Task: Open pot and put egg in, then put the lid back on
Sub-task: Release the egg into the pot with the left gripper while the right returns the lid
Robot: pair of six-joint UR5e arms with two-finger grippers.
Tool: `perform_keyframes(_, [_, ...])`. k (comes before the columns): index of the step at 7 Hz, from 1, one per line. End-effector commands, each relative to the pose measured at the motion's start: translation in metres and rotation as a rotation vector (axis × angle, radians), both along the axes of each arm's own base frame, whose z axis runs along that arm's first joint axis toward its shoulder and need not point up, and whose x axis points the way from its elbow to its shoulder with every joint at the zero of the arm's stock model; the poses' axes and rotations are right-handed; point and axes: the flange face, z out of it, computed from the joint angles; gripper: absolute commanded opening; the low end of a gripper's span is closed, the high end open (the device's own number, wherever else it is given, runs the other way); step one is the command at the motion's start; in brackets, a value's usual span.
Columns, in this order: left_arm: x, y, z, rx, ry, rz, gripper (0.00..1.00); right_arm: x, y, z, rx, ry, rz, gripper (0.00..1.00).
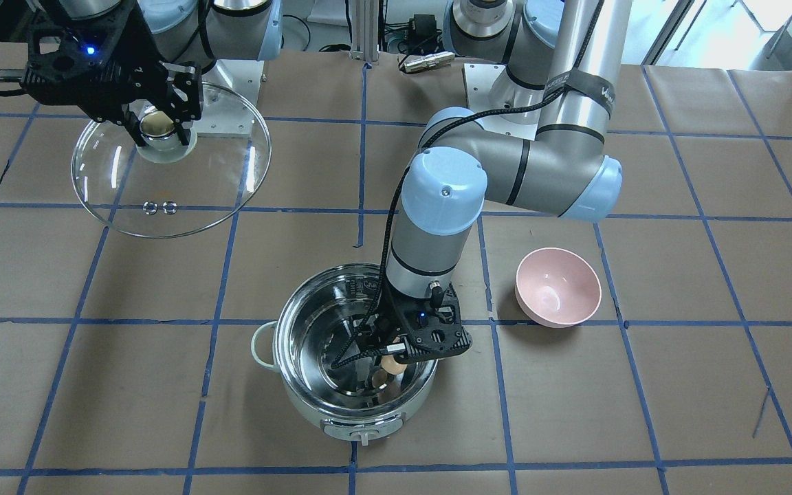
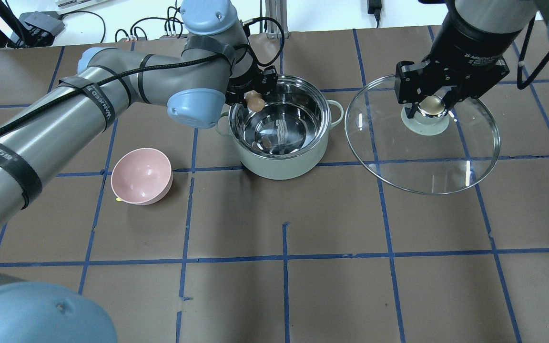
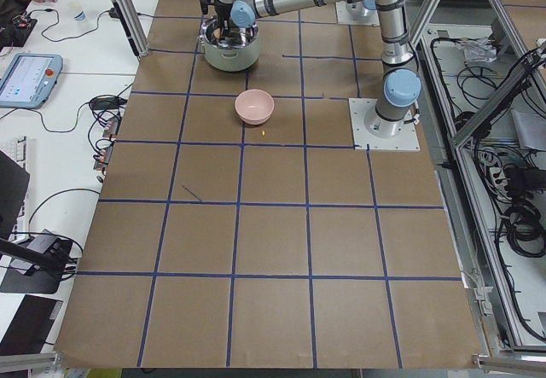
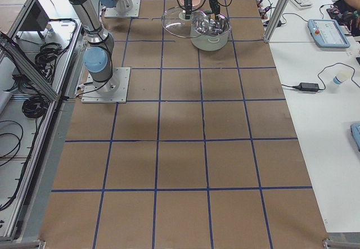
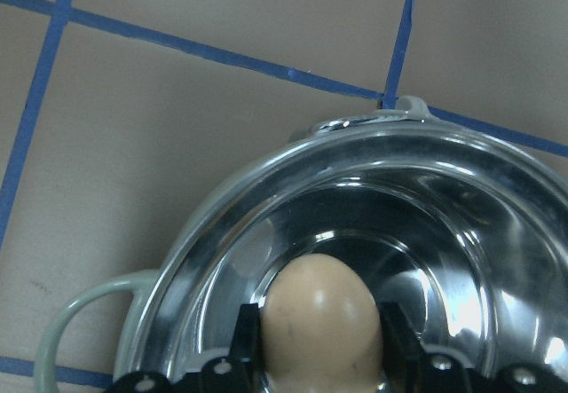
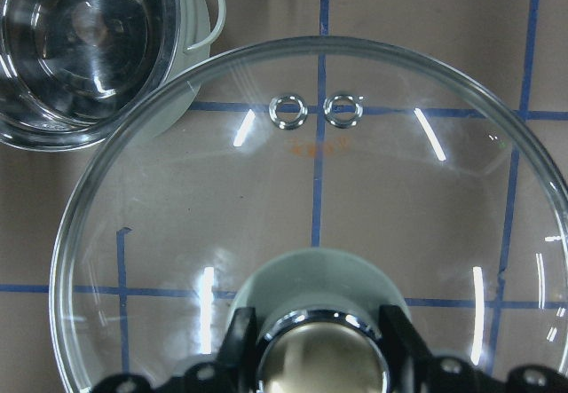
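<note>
- Clamping the egg (image 5: 321,326) between the two fingers of the left gripper (image 2: 255,101), jaws pressing in on both of its sides.
- Holding that egg over the open mouth of the pot (image 2: 279,164), just inside the rim on the side far from the robot, above the shiny steel floor.
- Pinching the gold-capped knob (image 6: 324,362) of the lid (image 2: 427,162) with the right gripper (image 2: 431,105), fingers drawn in against it.
- Carrying the lid off to the robot's right of the pot, leaving the pot uncovered.
- Showing a pink bowl (image 2: 142,175) upright on the table (image 2: 331,286), on the robot's left of the pot, apart from it.
</note>
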Motion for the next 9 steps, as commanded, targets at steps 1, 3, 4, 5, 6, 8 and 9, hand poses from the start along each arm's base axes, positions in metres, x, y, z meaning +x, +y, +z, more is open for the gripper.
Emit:
perform_keyframes(1, [-0.009, -0.007, -0.021, -0.028, 0.001, -0.014, 0.23, 0.000, 0.000, 0.001, -0.002, -0.001, -0.002, 0.05])
perform_keyframes(3, [-0.026, -0.004, -0.037, -0.042, -0.005, -0.048, 0.23, 0.002, -0.001, 0.006, -0.020, -0.005, -0.002, 0.05])
perform_keyframes(4, [-0.026, -0.005, -0.036, -0.049, -0.010, -0.066, 0.23, 0.001, -0.012, 0.008, -0.025, 0.017, 0.013, 0.05])
perform_keyframes(5, [-0.027, -0.007, -0.042, -0.055, -0.007, -0.068, 0.24, 0.022, -0.029, 0.003, -0.025, 0.000, 0.038, 0.05])
perform_keyframes(6, [-0.027, -0.007, -0.044, -0.057, -0.008, -0.071, 0.39, 0.050, -0.053, -0.009, -0.009, 0.015, 0.087, 0.05])
perform_keyframes(8, [-0.026, -0.006, -0.034, -0.068, -0.005, -0.069, 0.84, 0.062, -0.096, -0.046, -0.013, 0.006, 0.095, 0.05])
perform_keyframes(9, [-0.025, -0.003, -0.016, -0.089, 0.005, -0.062, 0.87, 0.061, -0.098, -0.047, -0.016, 0.008, 0.095, 0.05])
